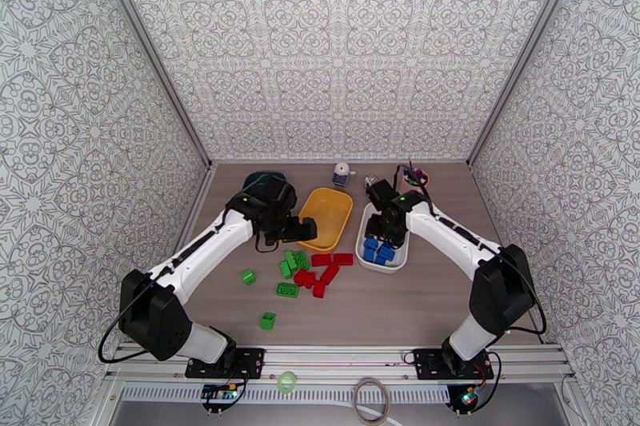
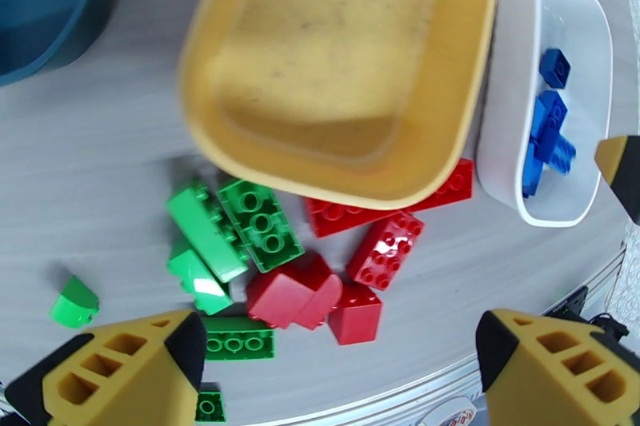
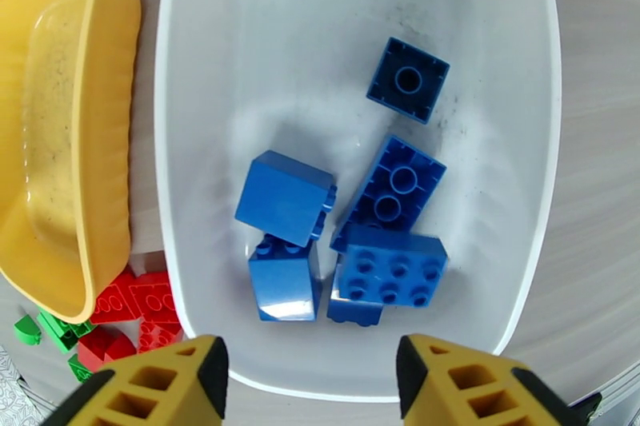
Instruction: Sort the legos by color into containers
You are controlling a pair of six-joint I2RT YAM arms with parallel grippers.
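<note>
Grey wood-grain table [image 1: 432, 300] in the overhead view carries three trays: the teal tray [image 1: 260, 178] near the far left corner, the yellow tray [image 1: 340, 204] at the middle of the far edge, and the white tray [image 1: 384, 268] just right of it. Blue bricks [image 1: 378, 250] lie inside the white tray. Red bricks [image 1: 324, 272] and green bricks [image 1: 292, 264] lie in a mixed cluster on the table, just on the near side of the yellow tray; two more green pieces lie apart toward the near left corner. The left gripper [image 1: 302, 229] hangs at the near rim of the yellow tray, and the right gripper [image 1: 390, 229] hangs over the white tray. In the left wrist view, the left gripper's fingers are spread wide, clear of every brick, above the red and green cluster. In the right wrist view, the right gripper's fingers stand parted over one short end of the white tray, apart from the blue bricks below; two of these lie hollow side up, and one shows its studs.
</note>
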